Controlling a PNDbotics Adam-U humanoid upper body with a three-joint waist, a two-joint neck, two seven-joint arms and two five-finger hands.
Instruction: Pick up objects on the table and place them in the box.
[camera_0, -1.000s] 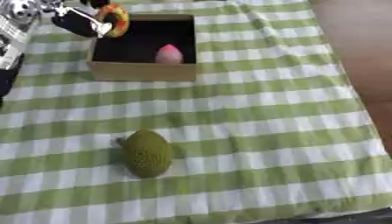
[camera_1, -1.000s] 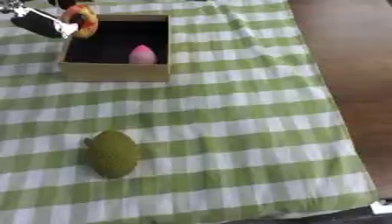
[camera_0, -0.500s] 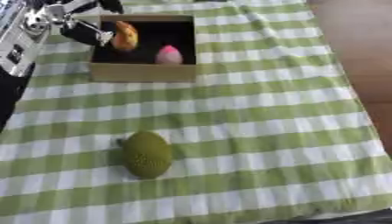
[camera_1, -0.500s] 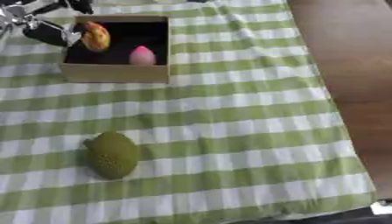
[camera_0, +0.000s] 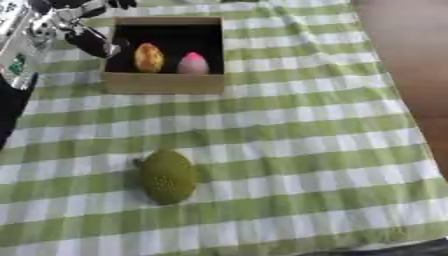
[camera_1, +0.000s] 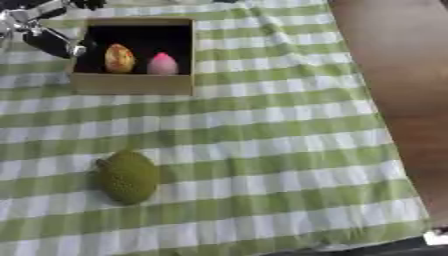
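Note:
A cardboard box (camera_0: 163, 84) with a dark inside stands at the far left of the table. Inside it lie an orange-yellow oval fruit (camera_0: 148, 57) and a pink fruit (camera_0: 192, 64), side by side. My left hand (camera_0: 73, 31) hovers with its fingertips over the box's left wall, its fingers spread and holding nothing. A bumpy green oval fruit (camera_0: 167, 176) lies on the cloth nearer to me, well apart from the hand. My right hand does not show in either view.
A green and white checked cloth (camera_0: 297, 150) covers the table. Its right edge drops to brown floor (camera_0: 411, 60). My left arm's silver and black parts (camera_0: 17, 55) run along the left border.
My left hand carried the orange-yellow fruit over the box and let it go; the fruit now lies inside beside the pink one. The hand has lowered a little.

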